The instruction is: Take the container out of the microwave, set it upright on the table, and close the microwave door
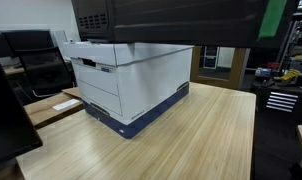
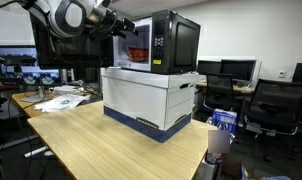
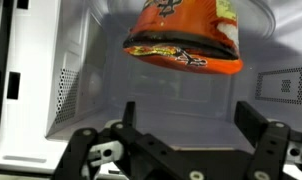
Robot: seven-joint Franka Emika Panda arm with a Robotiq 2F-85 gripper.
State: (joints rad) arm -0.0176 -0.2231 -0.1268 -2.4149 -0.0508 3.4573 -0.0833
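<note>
At the mouth of the large black boxy microwave (image 2: 177,40), the robot's two-fingered black metal pincer (image 3: 186,130) hangs released, its jaws spread wide and grasping nothing. Straight ahead of it, just beyond the fingertips and centred on the gap, is the small round red container (image 3: 186,40), with its glossy orange, black and white print facing the wrist camera. Whether it stands upright cannot be told from here. The wide spread looks chosen to clear the bowl's rounded wall, which is probably thin and slick. Smooth white walls lie ahead of the pincer, and the one to its side is perforated. The wide, flat, glossy dark microwave door (image 1: 191,20) stands swung open, evidently to let the arm in. Well below the pincer, a white-and-blue cardboard file box (image 1: 131,85) raises the oven off the light wood-grain table (image 1: 206,130), where the bowl is meant to land.
</note>
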